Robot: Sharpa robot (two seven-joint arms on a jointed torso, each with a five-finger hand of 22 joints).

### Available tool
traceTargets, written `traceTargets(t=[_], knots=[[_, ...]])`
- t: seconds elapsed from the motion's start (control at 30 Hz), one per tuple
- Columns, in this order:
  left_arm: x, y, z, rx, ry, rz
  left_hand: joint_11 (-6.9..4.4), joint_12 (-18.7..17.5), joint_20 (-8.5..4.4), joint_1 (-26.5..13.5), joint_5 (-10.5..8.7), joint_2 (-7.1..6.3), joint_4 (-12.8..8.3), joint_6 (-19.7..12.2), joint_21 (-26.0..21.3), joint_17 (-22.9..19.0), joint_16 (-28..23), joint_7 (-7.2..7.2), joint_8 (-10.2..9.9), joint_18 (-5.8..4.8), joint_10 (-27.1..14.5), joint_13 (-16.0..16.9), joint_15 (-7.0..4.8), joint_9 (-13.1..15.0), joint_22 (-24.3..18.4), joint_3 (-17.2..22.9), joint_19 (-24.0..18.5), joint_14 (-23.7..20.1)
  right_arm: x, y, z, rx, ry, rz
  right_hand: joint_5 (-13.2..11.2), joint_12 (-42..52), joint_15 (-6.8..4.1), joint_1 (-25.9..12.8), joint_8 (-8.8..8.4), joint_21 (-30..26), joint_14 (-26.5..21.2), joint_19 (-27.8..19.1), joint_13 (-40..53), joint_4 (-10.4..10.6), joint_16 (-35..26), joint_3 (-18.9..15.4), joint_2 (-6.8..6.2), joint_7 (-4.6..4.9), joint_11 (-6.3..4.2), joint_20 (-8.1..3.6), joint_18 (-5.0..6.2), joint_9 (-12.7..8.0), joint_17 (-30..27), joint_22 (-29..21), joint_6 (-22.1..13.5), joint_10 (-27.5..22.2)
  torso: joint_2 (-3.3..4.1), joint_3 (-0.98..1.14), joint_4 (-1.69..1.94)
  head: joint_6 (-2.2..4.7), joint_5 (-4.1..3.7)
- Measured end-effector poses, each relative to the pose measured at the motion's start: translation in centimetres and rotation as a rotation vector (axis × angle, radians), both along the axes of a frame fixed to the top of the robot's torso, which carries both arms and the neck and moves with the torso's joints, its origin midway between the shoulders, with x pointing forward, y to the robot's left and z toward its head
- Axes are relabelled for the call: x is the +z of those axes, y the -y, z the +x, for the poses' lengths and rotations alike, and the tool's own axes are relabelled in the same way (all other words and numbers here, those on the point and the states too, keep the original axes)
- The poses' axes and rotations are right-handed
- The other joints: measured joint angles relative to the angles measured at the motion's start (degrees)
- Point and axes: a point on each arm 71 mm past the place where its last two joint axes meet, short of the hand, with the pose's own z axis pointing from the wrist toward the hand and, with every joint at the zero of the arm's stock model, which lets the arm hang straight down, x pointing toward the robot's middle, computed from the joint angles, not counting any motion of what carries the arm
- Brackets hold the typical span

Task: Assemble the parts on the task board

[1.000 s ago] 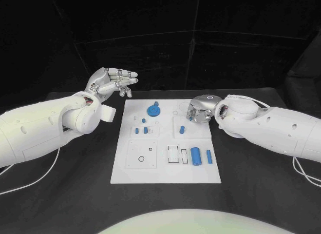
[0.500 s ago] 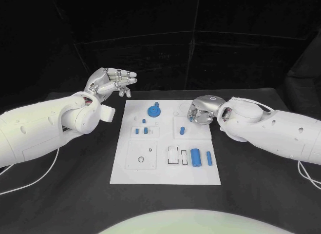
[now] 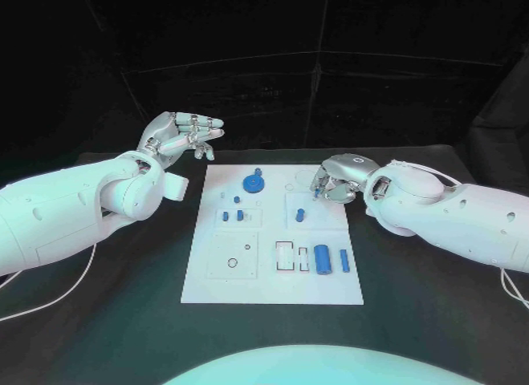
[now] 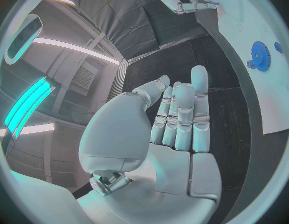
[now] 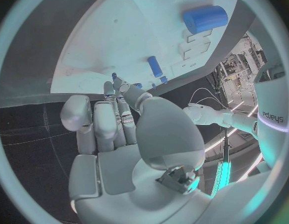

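Silver fingers of our left hand point(image 3: 181, 133) are raised off the table beyond the board's far-left corner; they are curled loosely inward and hold nothing. In the left wrist view the same hand point(image 4: 175, 119) shows its fingers side by side with an empty palm.

White task board point(image 3: 218, 285) lies flat in the middle of the black table point(image 3: 91, 321), between our two arms. On it we see, from left to right: two small blue parts point(image 3: 232, 215) in a recess, a blue gear point(image 3: 254, 184) near the far edge, a short blue peg point(image 3: 299, 214), a blue cylinder point(image 3: 323, 258) and a slim blue pin point(image 3: 344, 260) beside it.

Our right hand point(image 3: 337, 178) sits low over the board's far-right area, fingers bent down toward the surface. Its fingertips point(image 5: 116, 79) grip a small blue peg.
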Motion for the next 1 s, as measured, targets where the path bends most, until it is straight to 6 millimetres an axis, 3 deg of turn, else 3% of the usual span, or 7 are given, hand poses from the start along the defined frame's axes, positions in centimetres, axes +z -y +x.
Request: traceTargets(t=[0.4,0.63,0.8,1.0], knots=[[0.0,0.3,0.0,-0.006,-0.001,-0.003,0.00,0.00,0.00,0.00,0.00,0.00,0.00,0.00,0.00,0.00,0.00,0.00,0.00,-0.01,0.00,0.00,0.00,0.00,0.01,0.00,0.00,0.00,3.3,-4.5,-3.4,0.128,0.037,0.128,0.00,-0.22,0.00,0.07,-0.16,0.00,0.00,0.00,0.00,0.06,0.00,0.38,-0.39,-0.03,-0.19,0.00,0.01,-0.02,0.00,0.09,-0.04,0.19,0.01,-0.08,0.06,0.13,0.52],[0.0,0.7,-0.1,-0.014,-0.001,-0.006,0.00,0.00,0.00,0.00,0.00,0.00,0.00,0.00,0.00,0.01,0.00,0.00,0.00,-0.01,0.00,0.00,0.00,0.01,0.01,0.00,0.00,0.00,3.9,-7.9,-4.5,0.203,0.041,0.169,0.00,-0.22,0.00,0.07,-0.25,0.00,0.00,0.00,0.00,0.16,0.24,0.76,-0.39,-0.06,-0.18,0.00,0.01,-0.07,0.01,0.08,-0.08,0.18,0.06,-0.09,0.11,-0.20,2.15],[0.0,0.9,-0.2,-0.019,-0.001,-0.008,0.00,0.00,0.00,0.00,0.00,0.00,0.00,0.00,0.00,0.01,0.00,0.00,0.00,-0.01,0.00,0.00,0.00,0.01,0.01,0.00,0.00,0.00,3.5,-10.1,-4.9,0.248,0.034,0.176,0.00,-0.22,0.00,-0.14,-0.28,0.23,0.00,0.00,0.01,0.31,0.24,0.92,-0.61,-0.07,-0.18,0.00,0.01,-0.11,0.01,0.09,-0.09,0.18,0.07,-0.10,0.11,-0.58,3.15],[0.1,1.3,-0.2,-0.027,-0.001,-0.011,0.00,0.00,0.00,0.00,0.00,0.00,0.00,0.00,0.00,-0.06,0.00,0.00,0.00,-0.01,0.00,0.00,0.00,0.01,-0.05,0.00,0.00,0.00,1.2,-11.6,-5.4,0.278,0.000,0.158,0.23,-0.24,0.00,-0.14,-0.37,0.23,0.00,0.00,0.01,0.47,0.24,1.08,-0.61,-0.11,-0.18,0.00,0.01,-0.21,0.16,0.22,-0.14,0.18,0.09,-0.07,0.11,-1.12,4.15]])
